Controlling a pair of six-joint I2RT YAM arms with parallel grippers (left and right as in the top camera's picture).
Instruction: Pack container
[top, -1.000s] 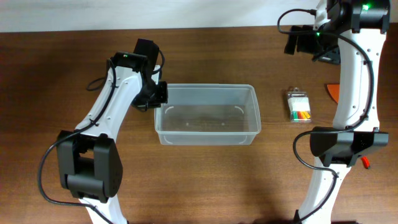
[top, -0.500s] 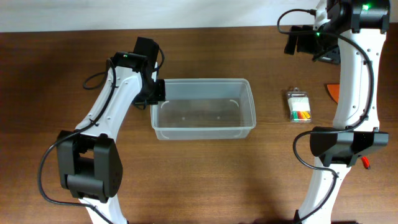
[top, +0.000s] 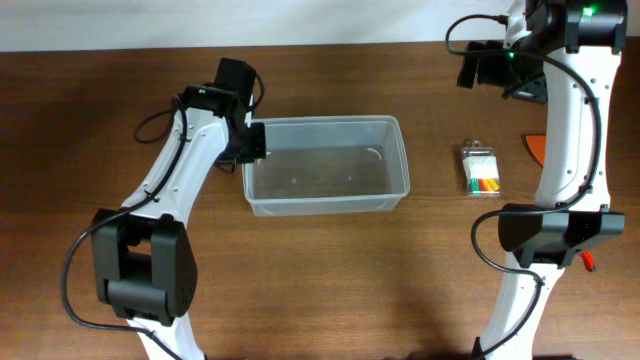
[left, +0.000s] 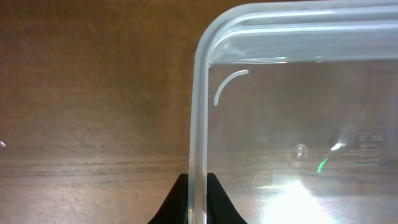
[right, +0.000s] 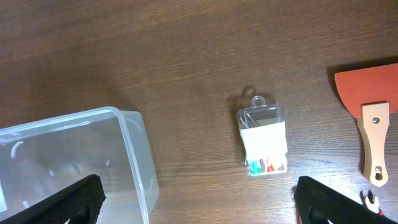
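Jaws, left gripper (left: 196, 190): pinched narrow on the container (top: 320, 170) rim, at its left end.
Jaws, right gripper (right: 196, 196): spread wide, held nothing.
Container: sat centre of overhead frame on the table (top: 330, 280).

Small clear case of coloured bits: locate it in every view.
Overhead: the case lies right of the container.
Left wrist: not in view.
Right wrist: the case sits right of centre.
Shared landmark: the container, visible in all three.
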